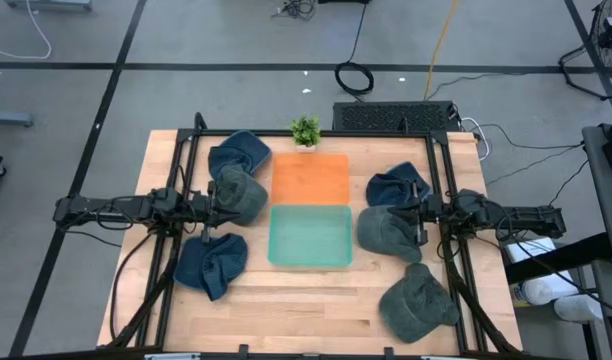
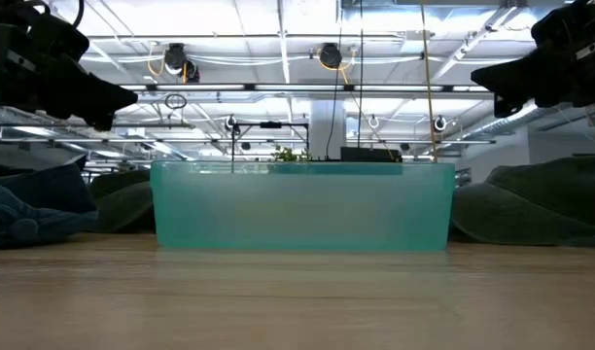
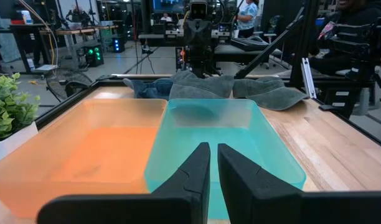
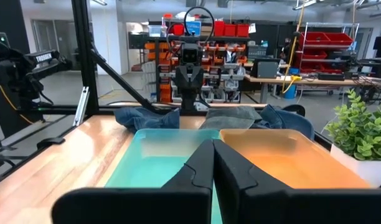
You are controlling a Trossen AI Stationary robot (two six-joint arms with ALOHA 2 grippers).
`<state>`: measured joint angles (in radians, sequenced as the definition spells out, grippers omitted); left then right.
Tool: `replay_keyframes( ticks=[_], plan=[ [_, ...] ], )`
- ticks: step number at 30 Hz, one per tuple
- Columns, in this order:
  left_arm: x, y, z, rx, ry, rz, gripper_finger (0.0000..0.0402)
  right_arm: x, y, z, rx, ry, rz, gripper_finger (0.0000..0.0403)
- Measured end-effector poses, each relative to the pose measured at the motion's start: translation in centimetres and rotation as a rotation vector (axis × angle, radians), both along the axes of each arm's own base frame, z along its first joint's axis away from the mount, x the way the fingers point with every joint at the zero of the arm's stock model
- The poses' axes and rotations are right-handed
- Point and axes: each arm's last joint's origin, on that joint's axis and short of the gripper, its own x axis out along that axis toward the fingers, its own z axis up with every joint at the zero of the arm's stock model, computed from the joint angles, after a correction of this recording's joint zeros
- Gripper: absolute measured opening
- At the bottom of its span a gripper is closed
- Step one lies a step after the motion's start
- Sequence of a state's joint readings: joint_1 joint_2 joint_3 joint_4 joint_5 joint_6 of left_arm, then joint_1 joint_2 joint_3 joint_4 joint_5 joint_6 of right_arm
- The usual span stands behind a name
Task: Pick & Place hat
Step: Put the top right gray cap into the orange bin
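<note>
The left gripper (image 1: 208,206) hangs over the green hat (image 1: 240,194) left of the teal bin (image 1: 309,236), fingers nearly together and holding nothing. The right gripper (image 1: 418,212) hangs right of that bin over another green hat (image 1: 388,231), fingers pressed shut and empty. Blue hats (image 1: 211,262) lie left of the bin, and the orange bin (image 1: 310,178) touches its far edge.

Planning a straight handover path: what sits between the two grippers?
In the high view, two empty bins: teal bin directly between, orange bin just behind it.
</note>
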<state>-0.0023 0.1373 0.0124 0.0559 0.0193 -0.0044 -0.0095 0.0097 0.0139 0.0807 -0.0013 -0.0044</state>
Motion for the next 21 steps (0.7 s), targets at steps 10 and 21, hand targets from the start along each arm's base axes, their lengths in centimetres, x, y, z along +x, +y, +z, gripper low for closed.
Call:
replay_keyframes(
  ticks=[10, 21],
  plan=[
    [0.0, 0.0, 0.0, 0.0, 0.0, 0.0, 0.0037, 0.02, 0.0, -0.41, 0.066, 0.041, 0.004, 0.0014],
    [0.0, 0.0, 0.0, 0.0, 0.0, 0.0, 0.0037, 0.01, 0.0, -0.1, 0.164, 0.009, 0.01, 0.0139]
  ],
)
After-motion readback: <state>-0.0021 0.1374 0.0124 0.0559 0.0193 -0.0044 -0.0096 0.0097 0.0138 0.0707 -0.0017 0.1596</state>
